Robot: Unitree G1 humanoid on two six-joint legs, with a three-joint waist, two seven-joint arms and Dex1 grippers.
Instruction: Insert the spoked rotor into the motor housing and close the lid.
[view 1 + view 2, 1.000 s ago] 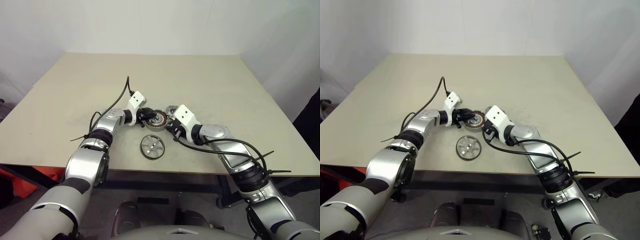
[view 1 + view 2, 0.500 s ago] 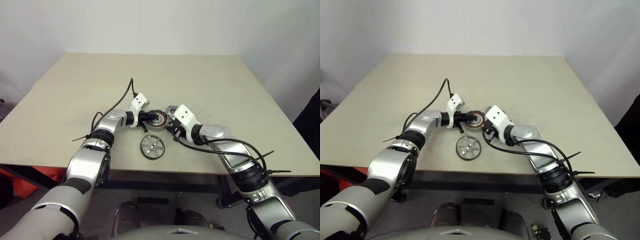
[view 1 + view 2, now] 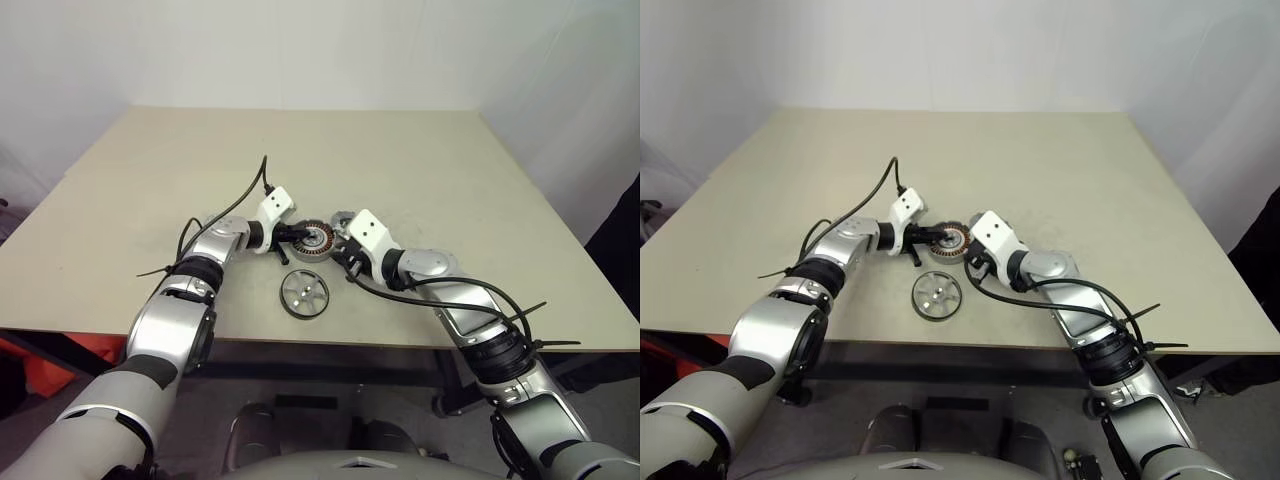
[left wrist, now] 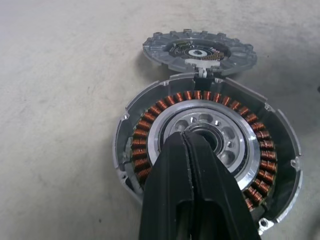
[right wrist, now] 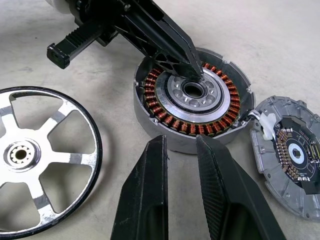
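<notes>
While its windings lie bare, motor housing rotorless, spoked rotor beside it

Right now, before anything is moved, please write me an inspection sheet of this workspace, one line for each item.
Surface: beige table, bare around the parts.
Spoked rotor: lies flat on the table, not yet inserted.
Motor housing: open, copper windings showing.
Lid: lies open beside the housing, joined by a small white piece.
Clutter: nothing seen.
Left gripper: shut, tips at the housing's hub.
Right gripper: slightly open, holds nothing, close to the housing's wall.
Cables: black cable loops above the left wrist.
Surroundings: white wall behind the table.
</notes>
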